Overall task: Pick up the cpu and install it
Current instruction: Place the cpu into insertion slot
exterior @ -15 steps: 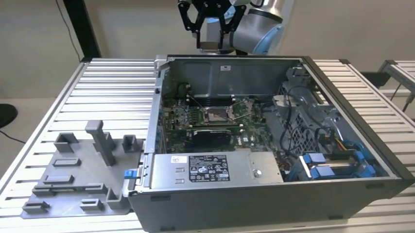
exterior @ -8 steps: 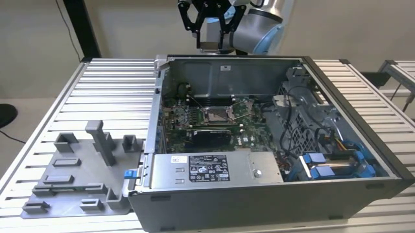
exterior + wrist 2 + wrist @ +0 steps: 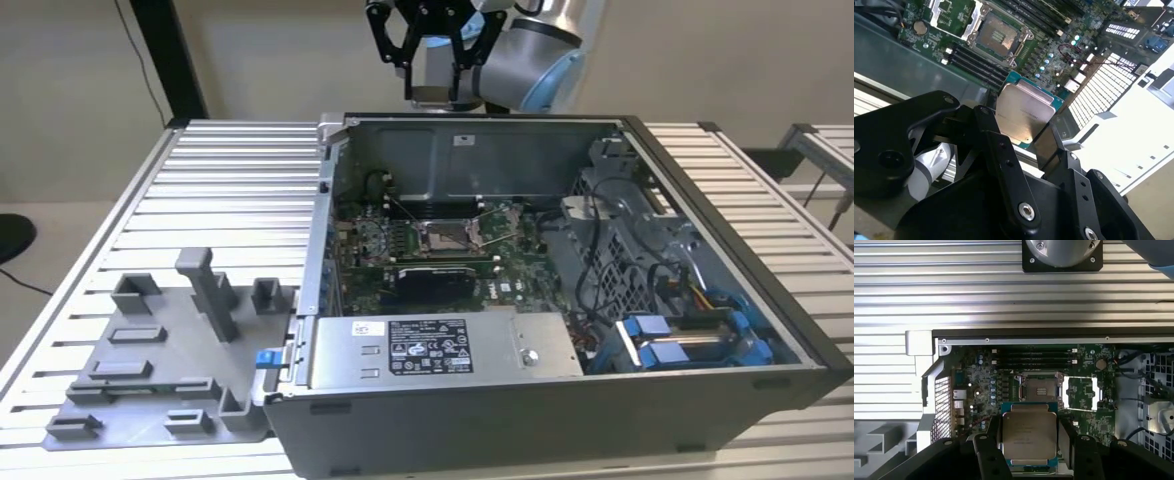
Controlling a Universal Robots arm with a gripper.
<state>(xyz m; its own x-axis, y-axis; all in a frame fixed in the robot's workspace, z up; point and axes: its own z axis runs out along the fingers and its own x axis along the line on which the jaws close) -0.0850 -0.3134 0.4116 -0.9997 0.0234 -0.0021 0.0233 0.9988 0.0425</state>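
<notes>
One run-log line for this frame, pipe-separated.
stage: cpu picked, not installed | gripper: shut on cpu | cpu: held above case | socket: frame open, empty

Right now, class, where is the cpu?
In the first wrist view the cpu is held in the gripper, raised above the case, with the open socket just beyond it.

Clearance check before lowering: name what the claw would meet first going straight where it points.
The claw would probably land its cpu on the motherboard beside the open socket; depth unclear.
</notes>
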